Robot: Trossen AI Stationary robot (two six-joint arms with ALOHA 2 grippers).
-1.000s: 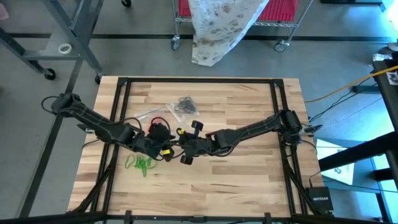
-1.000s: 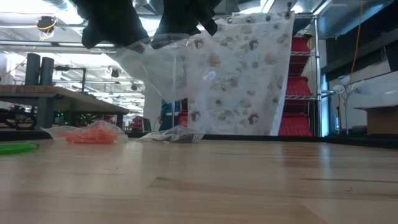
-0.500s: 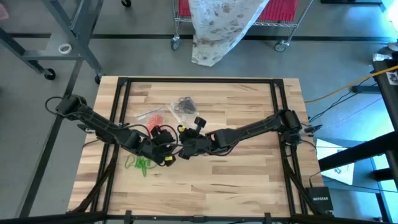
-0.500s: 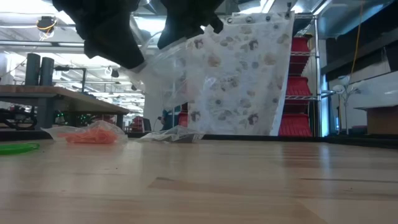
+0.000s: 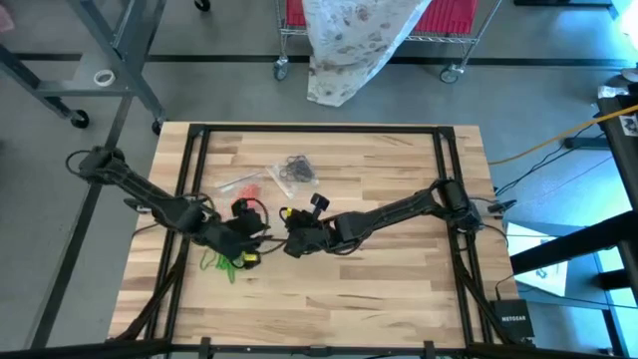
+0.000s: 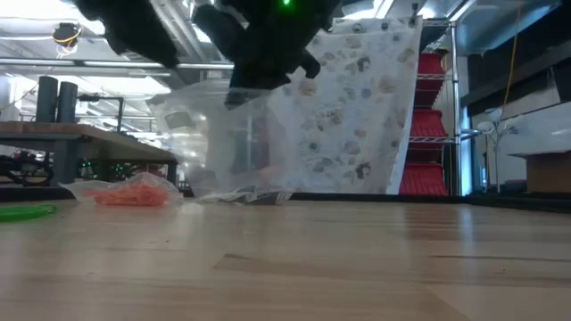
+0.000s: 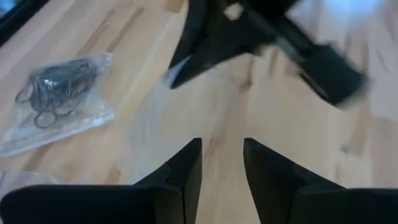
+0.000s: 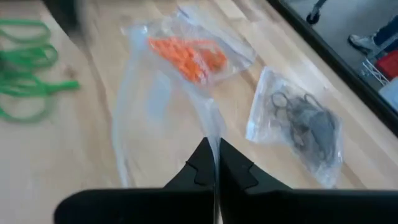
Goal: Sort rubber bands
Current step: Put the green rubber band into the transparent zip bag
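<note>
Right pincer pinches an empty clear bag aloft — left pincer gapes, empty, beside it.

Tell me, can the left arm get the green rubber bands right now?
Probably yes. The left gripper, fingers apart and empty, hangs right beside the green rubber bands, which lie loose on the table. The right gripper holds the clear bag off to the side.

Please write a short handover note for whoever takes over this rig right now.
Right gripper: shut on the edge of an empty clear bag, held above mid-table.
Left gripper: open, empty, facing that bag.
Orange-red bands: bagged on the table.
Black bands: bagged beside them.
Green bands: loose on the wood, near the left arm.
Done: orange-red and black sorted.
Left: get the green bands into the held bag.
</note>
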